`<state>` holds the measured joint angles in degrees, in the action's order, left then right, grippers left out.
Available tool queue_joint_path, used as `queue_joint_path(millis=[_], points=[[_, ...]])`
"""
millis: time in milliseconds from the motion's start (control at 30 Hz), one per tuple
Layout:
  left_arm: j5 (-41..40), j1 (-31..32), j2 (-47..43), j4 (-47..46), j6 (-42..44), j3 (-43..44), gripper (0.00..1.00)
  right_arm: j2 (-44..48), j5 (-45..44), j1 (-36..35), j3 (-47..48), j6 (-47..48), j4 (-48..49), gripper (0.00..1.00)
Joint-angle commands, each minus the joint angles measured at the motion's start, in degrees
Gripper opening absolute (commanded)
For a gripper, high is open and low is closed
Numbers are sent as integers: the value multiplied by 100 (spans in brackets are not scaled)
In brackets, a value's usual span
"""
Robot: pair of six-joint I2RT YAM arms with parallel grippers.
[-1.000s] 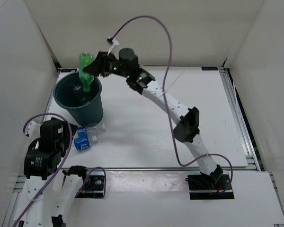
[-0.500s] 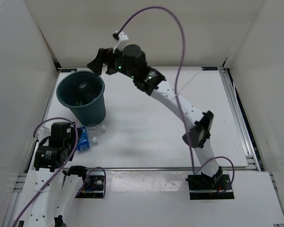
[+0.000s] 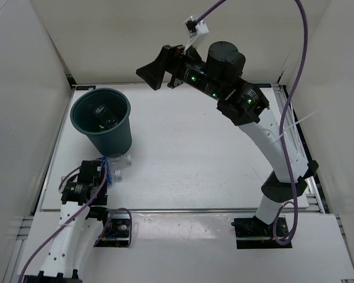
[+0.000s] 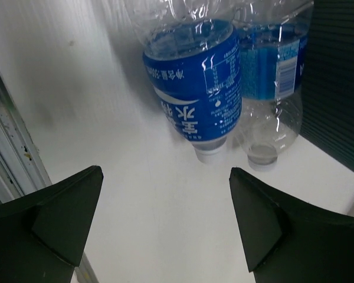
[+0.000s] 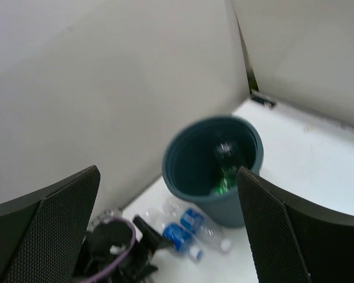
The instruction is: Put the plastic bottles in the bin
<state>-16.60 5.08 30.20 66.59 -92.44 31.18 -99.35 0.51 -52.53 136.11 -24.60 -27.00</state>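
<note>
Bin [image 3: 115, 137]: one, upright near the far left corner of the desk [image 3: 194, 153]. Green bottle [image 5: 223, 181]: one that I could make out inside the bin; the rest of its contents were too blurred for me to count. Blue-labelled bottles: two, lying side by side on the desk just beside the bin's near base, the first [image 4: 197, 94] touching its neighbour [image 4: 274, 71]. Left gripper [image 4: 164, 177]: low over the desk, fingers apart, facing the pair's necks. Right gripper [image 3: 147, 76]: raised high, right of the bin, fingers apart, holding nothing.
</note>
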Motion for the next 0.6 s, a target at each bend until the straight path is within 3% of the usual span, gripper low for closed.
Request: queue_joint_path(millis=[0,400,467,500,567], points=[[-554,19,451,-427,-476,-15,100,47,72,-11,-111,236,-674,100],[-449,-297,892,-1824,-301,-1008,100,970,63,226,-129,184,-1782,100],[-449,-455,892,-1904,-248,-1122,87,970,63,226,-129,184,-1922,100],[-449,-508,831,-1904,-248,-1123,73,1022,63,226,-129,184,-1992,100],[-397,-578,830,-1904,-248,-1071,66,1023,11,226,-129,289,-1993,100]])
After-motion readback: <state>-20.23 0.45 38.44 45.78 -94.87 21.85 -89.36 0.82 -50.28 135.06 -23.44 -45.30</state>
